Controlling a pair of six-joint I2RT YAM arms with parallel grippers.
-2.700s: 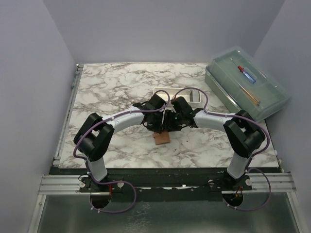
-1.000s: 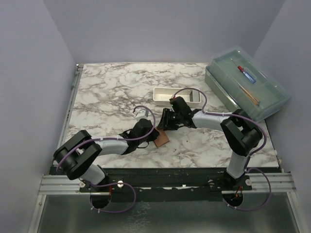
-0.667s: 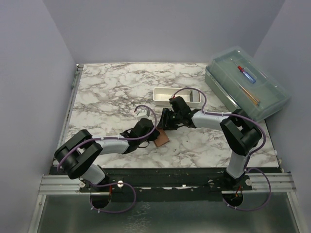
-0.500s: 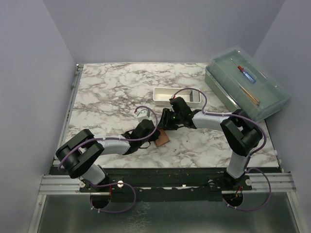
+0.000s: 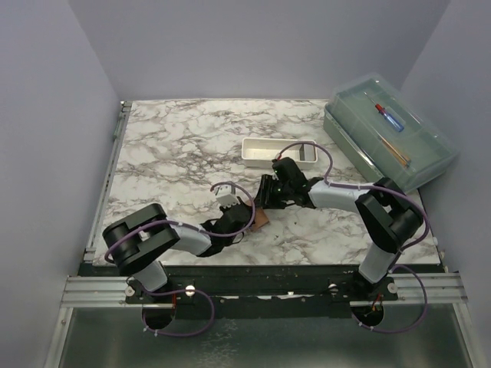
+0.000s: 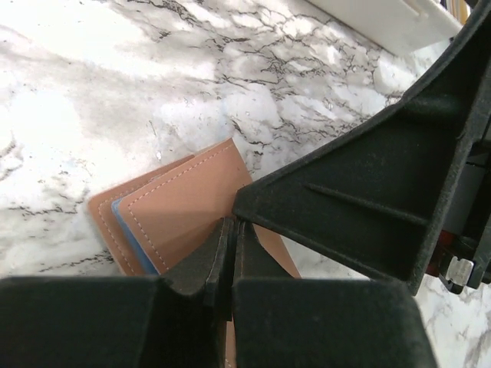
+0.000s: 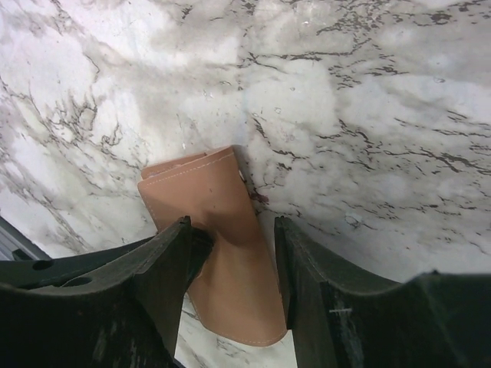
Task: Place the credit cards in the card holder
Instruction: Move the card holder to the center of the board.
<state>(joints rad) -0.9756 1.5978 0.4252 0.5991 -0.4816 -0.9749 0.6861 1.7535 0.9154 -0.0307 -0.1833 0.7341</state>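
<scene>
You had the card holder (image 6: 192,203) lying folded on the table (image 5: 176,146), a blue card (image 6: 135,231) edge showing between its flaps. The left gripper's (image 6: 232,224) jaws were together, touching the top flap; the right gripper's (image 7: 230,222) stood apart, astride it. No loose cards showed, so little seemed left.

A white-and-grey marbled surface (image 5: 176,146) carries a white rectangular tray (image 5: 252,151) near its middle and, close beside it at the far right corner, a large clear lidded box (image 5: 353,146) set at an angle, with a blue-and-red tool (image 5: 389,118) inside.
</scene>
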